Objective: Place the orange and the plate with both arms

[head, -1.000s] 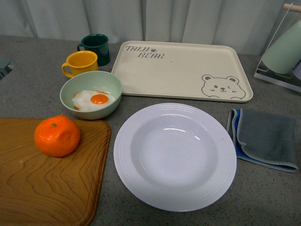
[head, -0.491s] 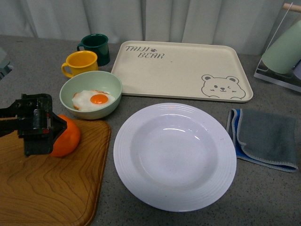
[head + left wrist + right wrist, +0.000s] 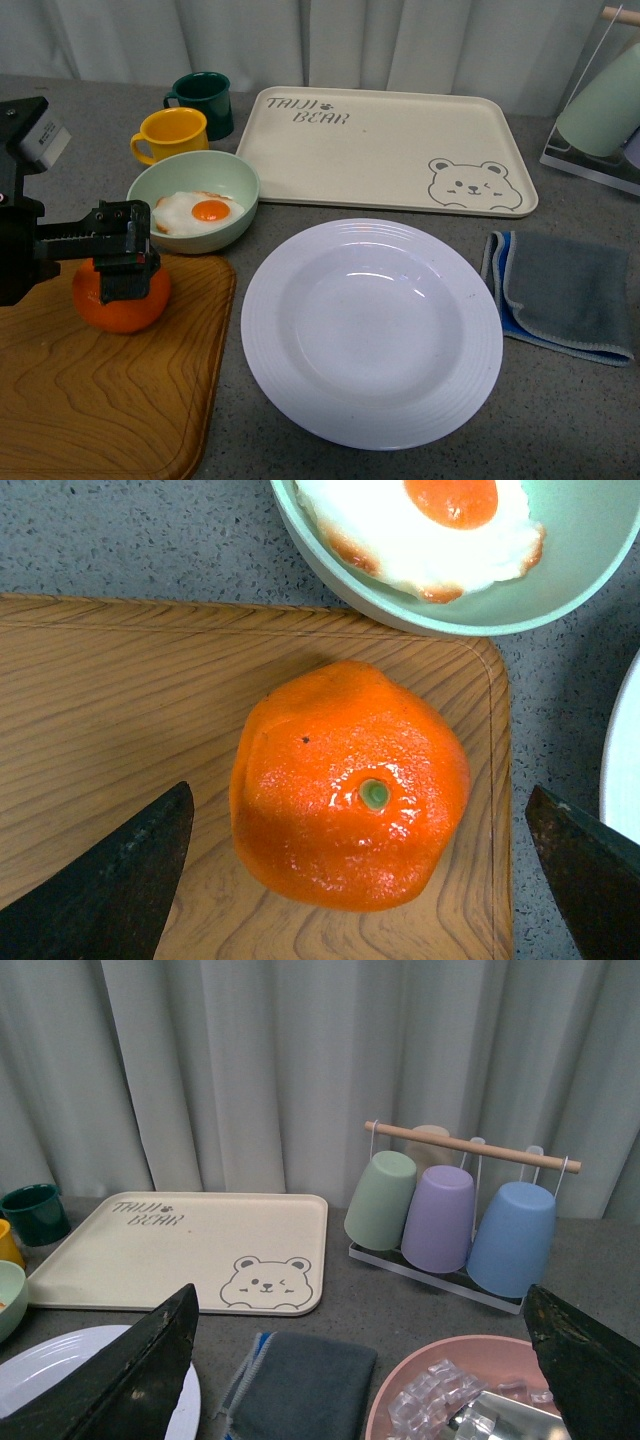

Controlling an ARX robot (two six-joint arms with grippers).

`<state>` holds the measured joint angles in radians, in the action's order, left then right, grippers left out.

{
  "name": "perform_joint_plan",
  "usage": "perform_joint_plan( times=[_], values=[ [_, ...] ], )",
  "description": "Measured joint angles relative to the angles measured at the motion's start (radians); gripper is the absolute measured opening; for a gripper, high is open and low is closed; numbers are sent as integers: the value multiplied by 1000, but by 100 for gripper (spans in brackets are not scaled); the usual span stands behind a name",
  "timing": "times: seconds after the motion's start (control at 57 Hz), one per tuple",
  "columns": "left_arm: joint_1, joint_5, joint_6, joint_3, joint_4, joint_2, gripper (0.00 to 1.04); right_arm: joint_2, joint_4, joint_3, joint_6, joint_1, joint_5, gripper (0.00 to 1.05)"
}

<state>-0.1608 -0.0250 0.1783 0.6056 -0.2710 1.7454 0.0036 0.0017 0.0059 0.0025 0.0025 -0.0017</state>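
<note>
The orange (image 3: 116, 306) sits on the far right part of a wooden board (image 3: 100, 400), green stem dot up. My left gripper (image 3: 126, 262) hovers right over it, open. In the left wrist view the orange (image 3: 350, 785) lies between the two dark fingers (image 3: 110, 880), with a clear gap on each side. The large white ridged plate (image 3: 270, 300) lies empty on the grey table right of the board. My right gripper (image 3: 360, 1295) is open with nothing between its fingers, held above the table's right side; a sliver of the plate (image 3: 50, 1360) shows there. It is out of the front view.
A pale green bowl (image 3: 240, 180) with a fried egg touches the board's far edge. Behind stand a yellow mug (image 3: 172, 133), a dark green mug (image 3: 203, 100) and the beige bear tray (image 3: 390, 140). A grey cloth (image 3: 565, 290), a cup rack (image 3: 450, 1210) and a pink bowl (image 3: 410, 1370) are on the right.
The left arm came in from the left and now hangs over the orange, a little further right and lower than half a second ago. Orange and plate have not moved.
</note>
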Motion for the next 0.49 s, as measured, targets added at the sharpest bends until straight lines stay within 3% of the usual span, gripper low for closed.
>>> perform_joint_plan(
  times=[0.246, 0.491],
  values=[
    [11, -20, 18, 43, 1, 75, 98, 0, 0, 0, 0, 0, 0, 95],
    [5, -28, 18, 47, 4, 89, 64, 0, 0, 0, 0, 0, 0, 95]
  ],
)
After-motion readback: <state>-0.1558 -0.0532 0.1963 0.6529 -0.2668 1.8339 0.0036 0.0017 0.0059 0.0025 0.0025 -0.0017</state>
